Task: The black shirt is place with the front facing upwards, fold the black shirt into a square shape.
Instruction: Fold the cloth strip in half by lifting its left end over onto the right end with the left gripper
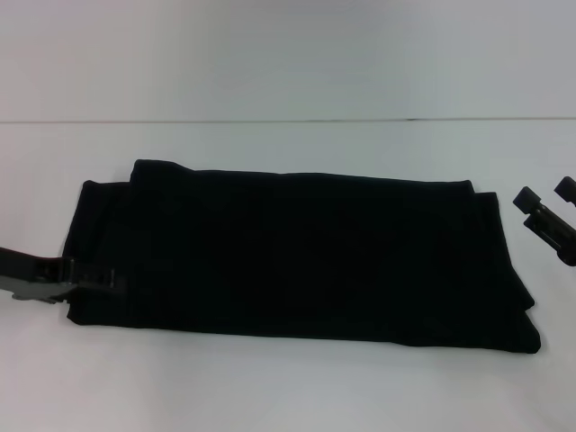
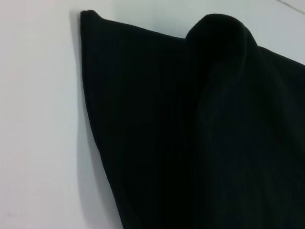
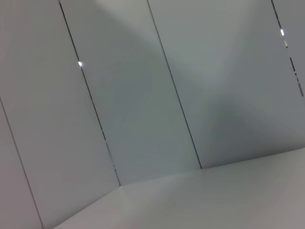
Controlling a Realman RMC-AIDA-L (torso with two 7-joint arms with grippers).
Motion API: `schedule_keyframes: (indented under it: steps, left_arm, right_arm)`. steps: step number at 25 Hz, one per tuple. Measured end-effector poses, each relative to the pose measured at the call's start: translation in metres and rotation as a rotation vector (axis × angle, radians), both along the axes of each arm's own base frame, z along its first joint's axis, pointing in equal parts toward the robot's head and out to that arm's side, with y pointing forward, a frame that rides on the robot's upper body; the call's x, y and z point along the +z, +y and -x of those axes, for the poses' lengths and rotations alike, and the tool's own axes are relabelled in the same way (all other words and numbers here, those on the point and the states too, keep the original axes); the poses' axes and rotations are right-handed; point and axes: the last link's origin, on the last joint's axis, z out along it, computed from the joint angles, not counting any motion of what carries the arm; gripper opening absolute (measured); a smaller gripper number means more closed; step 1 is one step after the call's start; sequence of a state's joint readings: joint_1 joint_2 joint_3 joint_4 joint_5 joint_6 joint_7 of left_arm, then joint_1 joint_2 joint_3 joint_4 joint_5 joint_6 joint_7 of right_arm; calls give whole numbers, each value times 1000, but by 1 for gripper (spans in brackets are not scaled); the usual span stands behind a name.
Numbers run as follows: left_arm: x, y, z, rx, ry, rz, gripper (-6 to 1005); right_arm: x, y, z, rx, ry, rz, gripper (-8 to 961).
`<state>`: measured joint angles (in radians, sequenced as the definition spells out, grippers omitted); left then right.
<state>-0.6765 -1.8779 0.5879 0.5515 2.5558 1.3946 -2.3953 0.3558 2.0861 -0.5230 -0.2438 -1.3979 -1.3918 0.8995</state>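
Black shirt (image 1: 297, 256) folded into a band, no lettering legible; left gripper (image 1: 101, 277) open at its 9 o'clock edge; right gripper (image 1: 547, 205) jaws apart at 3 o'clock.

left claw (image 1: 106, 279) reaches in low from the left, fingers parted; right claw (image 1: 544, 209) hovers at far right, fingers parted

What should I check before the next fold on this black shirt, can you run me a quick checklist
1. Black shirt already folded into a long band: ok.
2. Shirt lying fully on the white table: ok.
3. Left pincer at the shirt's left end: ok; whether it grips the cloth: cannot tell.
4. Right pincer open and clear of the shirt, off its right end: ok.
5. Layers lined up: not ok, edges are stepped at both ends.
6. Square shape reached: not ok.
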Motion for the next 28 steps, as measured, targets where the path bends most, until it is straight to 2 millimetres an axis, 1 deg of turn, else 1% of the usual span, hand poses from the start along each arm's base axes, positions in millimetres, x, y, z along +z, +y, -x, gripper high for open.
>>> schedule_keyframes:
  steps: [4,8,19,28]
  left_arm:
    - [0,0,3,2,12,-7,823]
    - [-5,1,3,-9,36,2,814]
    - [-7,2,0,-59,47,13,618]
    - [-7,0,2,-78,34,8,202]
  right_arm:
    - [0,0,0,-2,4,1,866]
    - [0,0,0,-3,8,0,866]
    - [3,-4,-3,-13,30,-7,866]
    - [3,-4,-2,-14,37,-5,865]
